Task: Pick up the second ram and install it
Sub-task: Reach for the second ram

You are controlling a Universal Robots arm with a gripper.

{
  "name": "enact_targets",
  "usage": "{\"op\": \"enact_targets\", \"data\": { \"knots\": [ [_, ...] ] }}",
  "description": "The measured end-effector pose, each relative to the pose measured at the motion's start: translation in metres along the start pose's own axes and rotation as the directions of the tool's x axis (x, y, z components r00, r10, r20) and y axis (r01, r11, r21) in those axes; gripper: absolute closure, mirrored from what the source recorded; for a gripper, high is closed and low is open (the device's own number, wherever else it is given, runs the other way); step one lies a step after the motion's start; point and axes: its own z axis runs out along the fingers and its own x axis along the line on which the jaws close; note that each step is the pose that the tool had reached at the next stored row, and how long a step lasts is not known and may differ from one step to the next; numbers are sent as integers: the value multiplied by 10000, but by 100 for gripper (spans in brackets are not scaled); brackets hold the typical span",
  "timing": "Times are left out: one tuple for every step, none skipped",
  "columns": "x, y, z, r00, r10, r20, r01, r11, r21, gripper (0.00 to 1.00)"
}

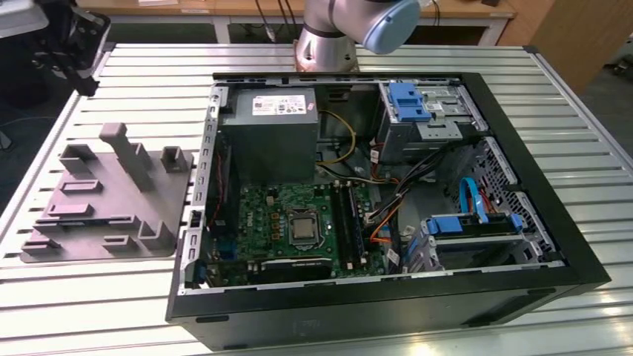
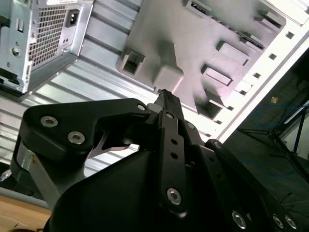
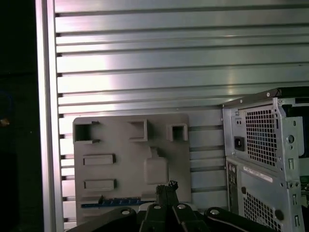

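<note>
A thin dark bar with bluish glints, likely the second ram [image 3: 116, 202], lies edge-on in a slot of the grey fixture plate [image 3: 120, 145]. My gripper [image 3: 167, 187] hovers above the plate near that bar, with its black fingers pressed together and nothing between them. In the second wrist view the gripper [image 2: 166, 99] points at the same plate [image 2: 193, 43]. In the exterior view the gripper [image 1: 84, 81] hangs high at the upper left, above the far end of the fixture plate [image 1: 99, 200]. The green motherboard [image 1: 287, 215] lies in the open case, with long black slots [image 1: 345, 215] beside it.
The open black computer case [image 1: 554, 193] takes up the middle and right of the ribbed aluminium table [image 1: 148, 67]. Its power supply [image 1: 269, 133] and blue drive cages stand inside. The case's perforated rear [image 3: 260, 140] stands close beside the fixture. The arm's base [image 1: 327, 44] is behind the case.
</note>
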Motion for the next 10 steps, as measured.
{"op": "enact_targets", "data": {
  "knots": [
    [36, -1, 1, 10000, 0, -1, 0, 10000, 1, 90],
    [72, -2, 2, 10000, 1, -1, -1, 10000, 1, 90],
    [107, -3, 4, 10000, 1, -1, -1, 10000, 1, 90],
    [142, -4, 6, 10000, 0, 0, 0, 10000, 0, 90],
    [177, -5, 8, 10000, 0, 0, 0, 10000, 0, 90],
    [214, -7, 9, 10000, -1, 0, 1, 10000, 1, 90],
    [242, -9, 10, 10000, -1, -2, 1, 10000, 1, 90],
    [269, -11, 12, 10000, 0, -1, 0, 10000, 1, 90],
    [295, -13, 14, 10000, 0, 0, 0, 10000, 1, 90],
    [317, -14, 18, 10000, 1, 0, -1, 10000, 1, 90]
  ]
}}
